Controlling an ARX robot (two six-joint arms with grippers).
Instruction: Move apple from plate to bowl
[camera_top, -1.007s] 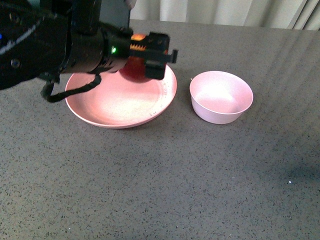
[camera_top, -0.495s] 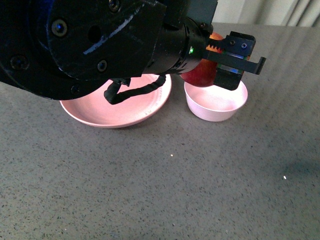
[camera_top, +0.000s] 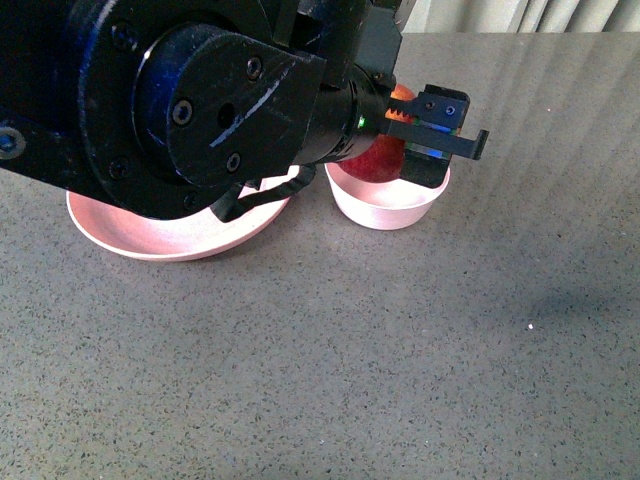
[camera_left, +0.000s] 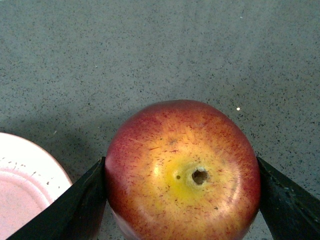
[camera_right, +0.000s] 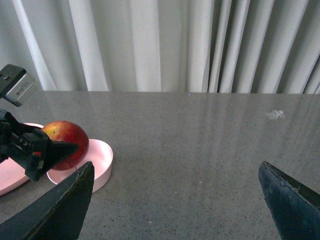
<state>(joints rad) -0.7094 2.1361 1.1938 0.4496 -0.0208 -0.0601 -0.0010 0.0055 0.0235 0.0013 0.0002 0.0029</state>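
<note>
Front view: diffuse overhead light. The bench (camera_top: 330, 380) is evenly exposed, with pale diagonal reflection streaks at the far right and a faint soft shadow lower right. The left arm (camera_top: 190, 100) sits close to the lens, near-black, with small highlights. The bowl (camera_top: 385, 210) wall is close to overexposed.

Left wrist view: the apple (camera_left: 182, 170) is sharp and evenly lit, with no hard glare. A soft shadow lies beside it. The plate (camera_left: 25, 165) rim clips to white.

Right wrist view: the curtain (camera_right: 150, 45) is bright. Vertical streaks reflect on the bench. The right pincer (camera_right: 176, 167) fingers (camera_right: 55, 210) are dark, soft-edged silhouettes.
</note>
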